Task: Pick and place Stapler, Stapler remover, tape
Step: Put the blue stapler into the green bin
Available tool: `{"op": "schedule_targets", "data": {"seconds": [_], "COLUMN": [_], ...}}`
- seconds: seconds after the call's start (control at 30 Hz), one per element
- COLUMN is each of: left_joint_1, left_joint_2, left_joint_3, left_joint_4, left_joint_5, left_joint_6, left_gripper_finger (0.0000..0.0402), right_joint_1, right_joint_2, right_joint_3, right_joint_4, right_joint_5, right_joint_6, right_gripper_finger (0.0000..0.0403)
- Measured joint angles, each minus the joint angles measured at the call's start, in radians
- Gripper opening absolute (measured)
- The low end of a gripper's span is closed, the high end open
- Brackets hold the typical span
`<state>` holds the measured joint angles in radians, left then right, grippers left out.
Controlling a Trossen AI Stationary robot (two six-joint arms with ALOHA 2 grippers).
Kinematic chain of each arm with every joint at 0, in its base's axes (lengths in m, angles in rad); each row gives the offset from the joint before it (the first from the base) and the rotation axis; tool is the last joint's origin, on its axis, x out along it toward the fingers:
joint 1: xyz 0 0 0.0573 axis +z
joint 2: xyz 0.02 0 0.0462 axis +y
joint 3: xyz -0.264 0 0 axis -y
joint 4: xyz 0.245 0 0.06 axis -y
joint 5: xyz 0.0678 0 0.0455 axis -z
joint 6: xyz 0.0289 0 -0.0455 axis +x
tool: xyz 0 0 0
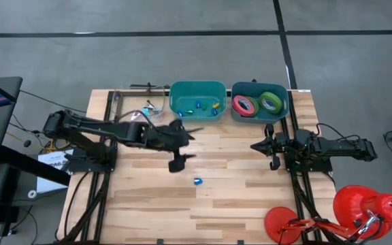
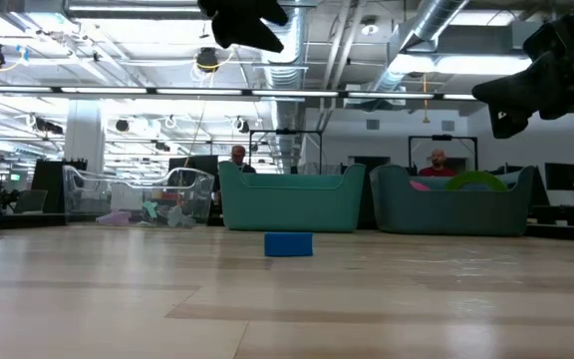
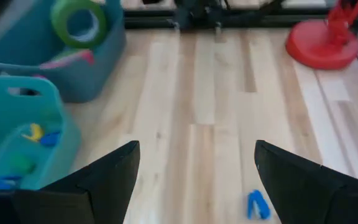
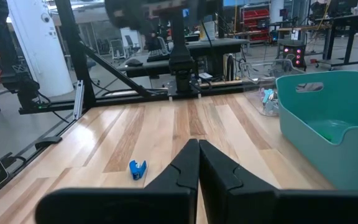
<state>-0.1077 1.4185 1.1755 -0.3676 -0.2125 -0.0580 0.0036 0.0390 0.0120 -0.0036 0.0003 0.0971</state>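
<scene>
We see the left gripper [image 1: 176, 163] hanging above the middle of the desk [image 1: 237, 197] with its fingers spread wide and nothing between them. The small blue stapler remover [image 1: 197, 181] lies on the desk just beside it, toward the front edge. The right gripper [image 1: 273, 162] waits near the grey bin [image 1: 282, 109], fingers pressed together, empty. Pink and green tape [image 1: 257, 104] rolls sit in that bin.

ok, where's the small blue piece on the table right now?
In the high view the small blue piece lies alone on the bare wooden table, near its middle, just in front of the open left tool and apart from the teal bin.
</scene>
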Motion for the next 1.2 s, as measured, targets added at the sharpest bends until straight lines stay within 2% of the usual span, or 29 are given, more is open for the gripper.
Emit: {"op": "schedule_targets", "data": {"seconds": [0.27,0.53,1.2], "left_joint_1": [-0.115,-0.193,-0.211], "left_joint_2": [0.123,0.253,0.432], "left_joint_3": [0.051,0.054,0.001], "left_joint_4": [0.018,0.032,0.081], "left_joint_5": [-0.002,-0.004,-0.004], "left_joint_6": [-0.031,-0.134,-0.273], "left_gripper_finger": [0.0307,0.0307,0.0307], "right_joint_1": [0.0,0.0,0.0], "right_joint_2": [0.0,0.0,0.0], "right_joint_3": [0.0,0.0,0.0], "right_joint_4": [0.001,0.002,0.003], "right_joint_5": [0.0,0.0,0.0], "right_joint_6": [0.0,0.0,0.0], "right_gripper_finger": [0.0,0.0,0.0]}}
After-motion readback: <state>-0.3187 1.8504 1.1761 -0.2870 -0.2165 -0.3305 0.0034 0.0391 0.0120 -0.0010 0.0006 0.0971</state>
